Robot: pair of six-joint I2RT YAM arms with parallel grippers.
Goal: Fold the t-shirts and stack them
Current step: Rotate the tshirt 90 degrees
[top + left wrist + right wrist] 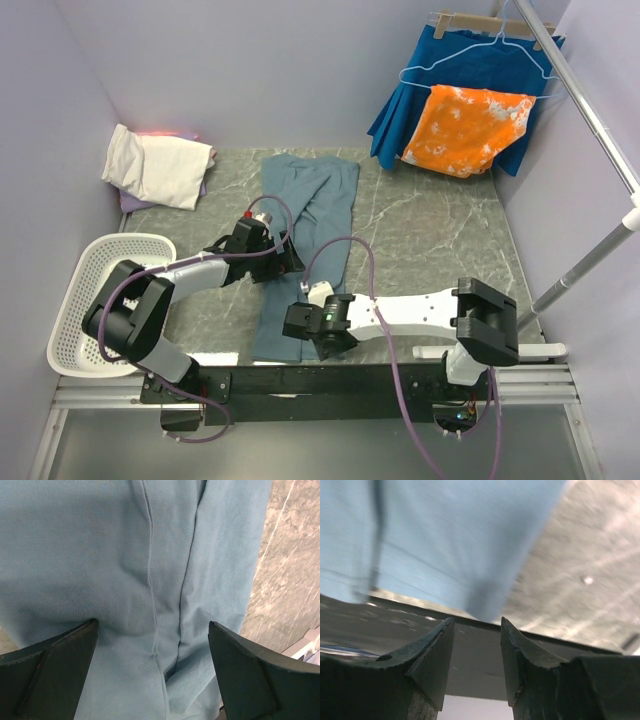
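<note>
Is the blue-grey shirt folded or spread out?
Partly folded: the blue-grey shirt lies as a long narrow strip, layers overlapping along its length.

open table (430, 240) right of the blue-grey shirt (322, 200); white basket (72, 330) blocks left, hanging clothes (465, 130) back-right.

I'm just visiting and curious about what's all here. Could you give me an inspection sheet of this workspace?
Surface: grey marbled table.
Job's things: blue-grey t-shirt folded into a long strip mid-table; cream-white shirt folded on a lavender shirt, far left corner.
Clutter: white basket, near left.
Tools: left tool open above the blue-grey t-shirt; right tool open, holding nothing, at its near end.
Cables: purple cables loop along both arms.
Surroundings: orange-and-white cloth and royal-blue garment hang far right by a metal rail.
</note>
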